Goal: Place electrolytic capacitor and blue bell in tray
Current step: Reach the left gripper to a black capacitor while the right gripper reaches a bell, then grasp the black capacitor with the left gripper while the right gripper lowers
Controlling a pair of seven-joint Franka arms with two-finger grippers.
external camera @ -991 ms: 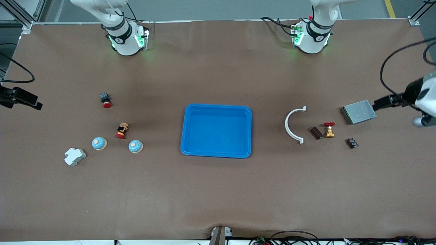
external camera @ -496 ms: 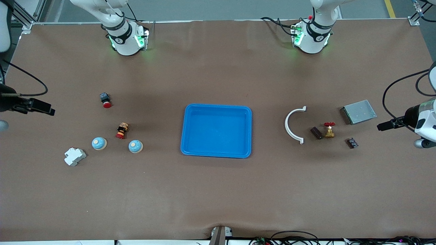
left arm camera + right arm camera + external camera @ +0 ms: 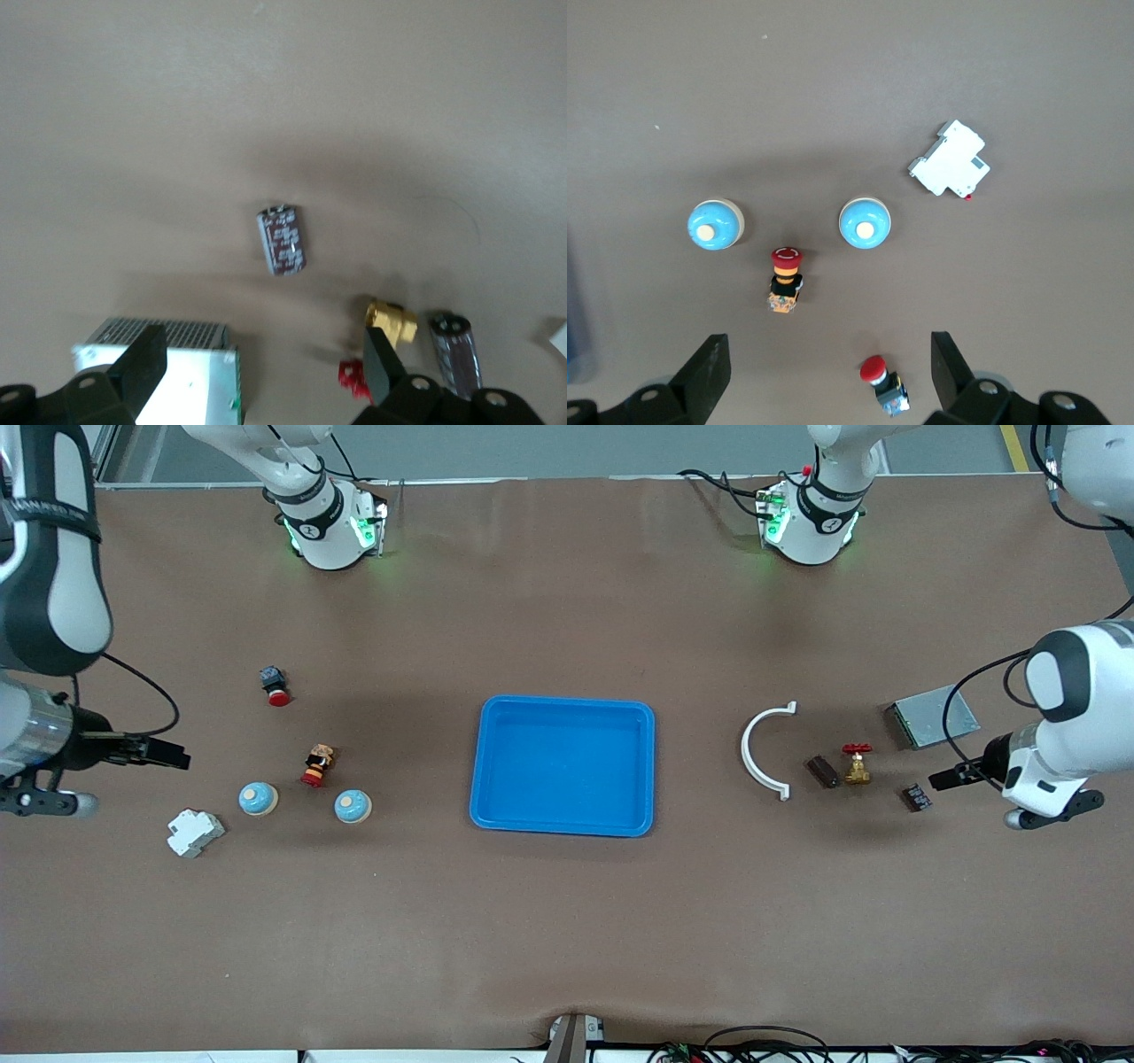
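The bright-blue tray [image 3: 563, 707] lies in the middle of the table, with nothing in it. Two blue bells [image 3: 258, 798] [image 3: 353, 806] sit toward the right arm's end; the right wrist view shows both bells [image 3: 712, 226] [image 3: 865, 222]. One dark electrolytic capacitor [image 3: 917, 796] [image 3: 281, 240] lies toward the left arm's end. A second capacitor [image 3: 822, 771] [image 3: 454, 350] lies beside a brass valve. My left gripper [image 3: 943, 780] [image 3: 261, 363] hangs open, holding nothing, over the table close to the first capacitor. My right gripper [image 3: 175, 759] [image 3: 824, 367] hangs open, holding nothing, near the bells.
A grey metal box [image 3: 932, 716], a brass valve with a red handle [image 3: 856, 765] and a white curved piece [image 3: 764, 751] lie near the capacitors. Two red push buttons [image 3: 275, 685] [image 3: 316, 766] and a white breaker [image 3: 194, 833] lie around the bells.
Both arms have swung in over the table. The left gripper came down past the metal box toward the capacitor. The right gripper moved toward the bells. No object has moved.
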